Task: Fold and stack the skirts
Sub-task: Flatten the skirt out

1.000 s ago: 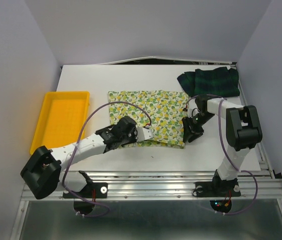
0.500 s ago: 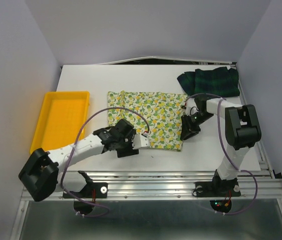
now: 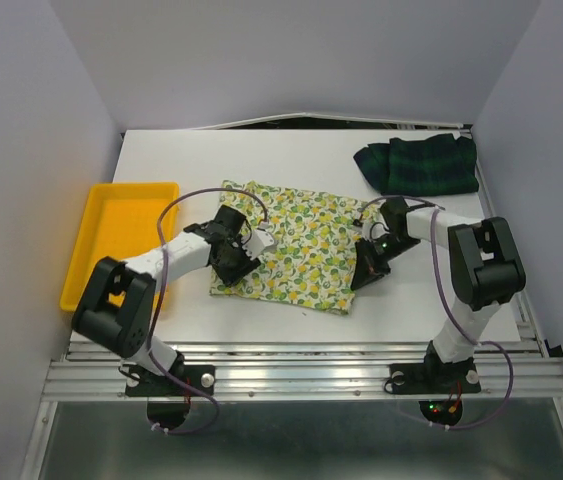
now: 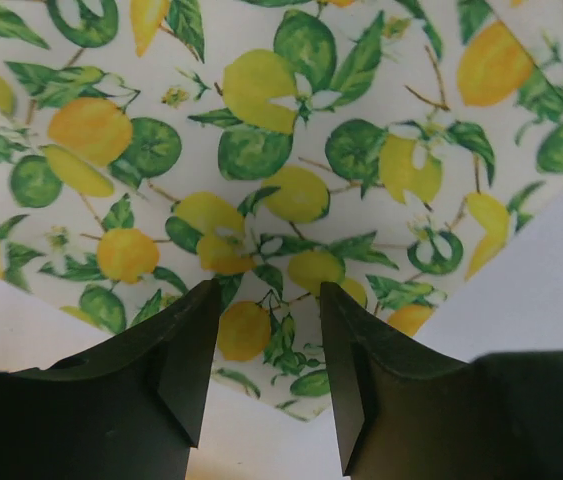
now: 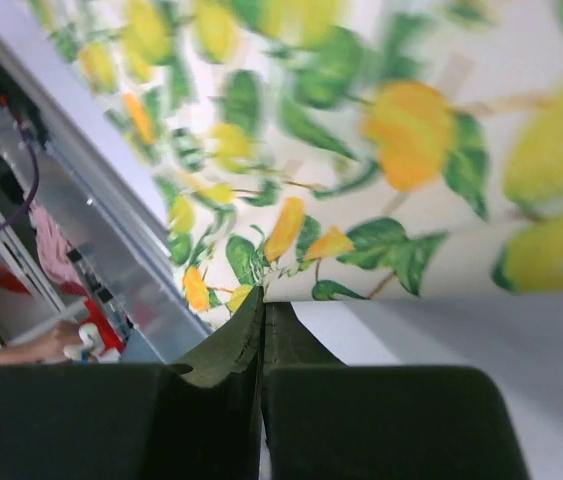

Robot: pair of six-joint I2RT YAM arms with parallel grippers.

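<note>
On table [image 3: 261, 160]: soft lemon-print skirt [image 3: 306, 245], skewed rectangle.

The lemon skirt [image 3: 301, 250] is showing a white ground printed with yellow lemons, a few leaning towards orange, among green leaves and round green fruit. The plaid skirt [image 3: 421, 165] is showing dark green checked with navy. The tray [image 3: 126, 240] is glowing a plain bright yellow, and the counter [image 3: 291, 160] is lying plain white. The left claw [image 4: 266, 310] and right claw [image 5: 261, 330] are showing near-black fingers. The arms [image 3: 166, 262] are wearing white and black.
</note>
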